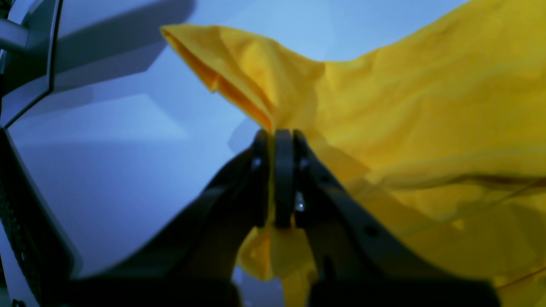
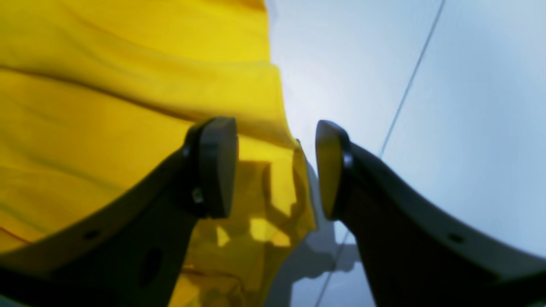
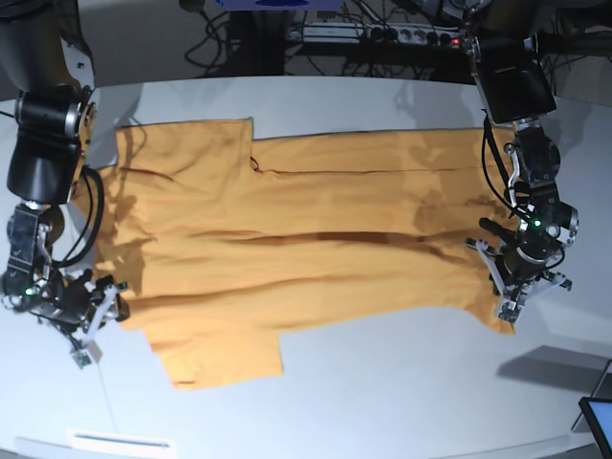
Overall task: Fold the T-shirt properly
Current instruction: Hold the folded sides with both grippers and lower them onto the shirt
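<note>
A corner of the orange-yellow T-shirt [image 1: 426, 106] is pinched tight between the clenched fingers of the left gripper [image 1: 279, 140], cloth bunching below and rising in a peak just beyond the tips. The right gripper [image 2: 276, 168] is seen released, its pads parted, the shirt's edge lying between and under them. Farther off, the garment is spread flat across the white table [image 3: 382, 382].
</note>
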You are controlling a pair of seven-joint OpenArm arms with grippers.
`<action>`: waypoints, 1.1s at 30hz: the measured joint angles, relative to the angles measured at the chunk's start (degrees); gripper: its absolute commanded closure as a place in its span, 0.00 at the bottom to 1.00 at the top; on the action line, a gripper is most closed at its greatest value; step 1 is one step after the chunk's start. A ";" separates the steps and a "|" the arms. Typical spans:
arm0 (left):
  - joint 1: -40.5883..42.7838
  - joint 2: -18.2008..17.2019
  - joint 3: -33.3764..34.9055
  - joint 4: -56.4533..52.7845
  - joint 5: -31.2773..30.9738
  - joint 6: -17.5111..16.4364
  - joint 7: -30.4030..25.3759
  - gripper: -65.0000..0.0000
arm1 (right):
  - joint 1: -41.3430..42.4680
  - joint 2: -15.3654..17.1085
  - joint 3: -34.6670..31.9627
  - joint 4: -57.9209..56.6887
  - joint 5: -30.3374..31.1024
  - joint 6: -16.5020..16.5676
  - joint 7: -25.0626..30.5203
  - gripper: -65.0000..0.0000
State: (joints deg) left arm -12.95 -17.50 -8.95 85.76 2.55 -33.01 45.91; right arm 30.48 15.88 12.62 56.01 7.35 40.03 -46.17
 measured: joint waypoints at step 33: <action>0.13 -0.13 0.04 0.00 0.00 0.00 0.00 1.00 | 1.46 -2.89 0.00 -2.69 0.24 -0.07 0.61 0.38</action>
State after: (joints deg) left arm -12.82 -17.63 -8.91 85.76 2.55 -33.01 45.91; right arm 31.94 12.99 12.62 53.32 7.60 39.97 -45.56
